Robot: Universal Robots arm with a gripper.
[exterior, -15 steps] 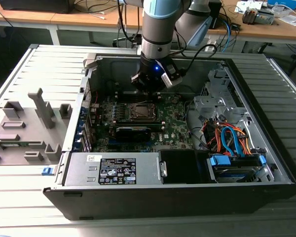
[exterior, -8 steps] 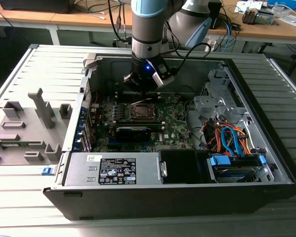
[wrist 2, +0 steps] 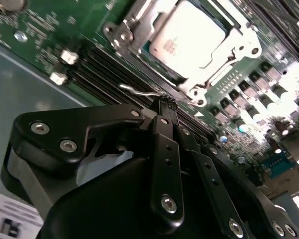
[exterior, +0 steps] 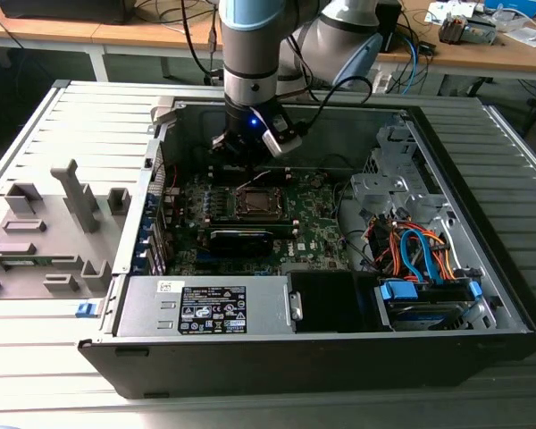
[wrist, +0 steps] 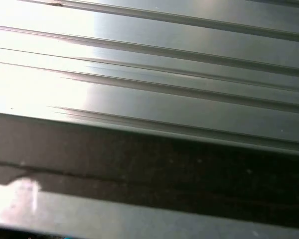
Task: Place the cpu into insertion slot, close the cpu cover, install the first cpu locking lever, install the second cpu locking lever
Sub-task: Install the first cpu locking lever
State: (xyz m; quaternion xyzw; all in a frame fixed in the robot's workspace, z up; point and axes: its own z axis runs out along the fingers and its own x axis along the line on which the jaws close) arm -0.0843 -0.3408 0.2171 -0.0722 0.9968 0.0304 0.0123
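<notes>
Wood desk (exterior: 116,36), ribbed grey table (exterior: 36,125)

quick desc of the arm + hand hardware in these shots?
The arm has silver-grey tube segments with a pale blue joint cap, and black cables run alongside it. At the wrist a small blue light glows next to a white-grey module. In the second wrist view the hand is matte black, built of flat linkage bars joined by silver screws and narrowing to slim fingertips.

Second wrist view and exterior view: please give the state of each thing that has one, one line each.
cpu: seated in its socket.
cpu cover: closed down over the cpu's edges.
lever: thin wire, its end right at the gripper's tips.
gripper: shut, tips together at the lever.
case: side open, board exposed.
</notes>
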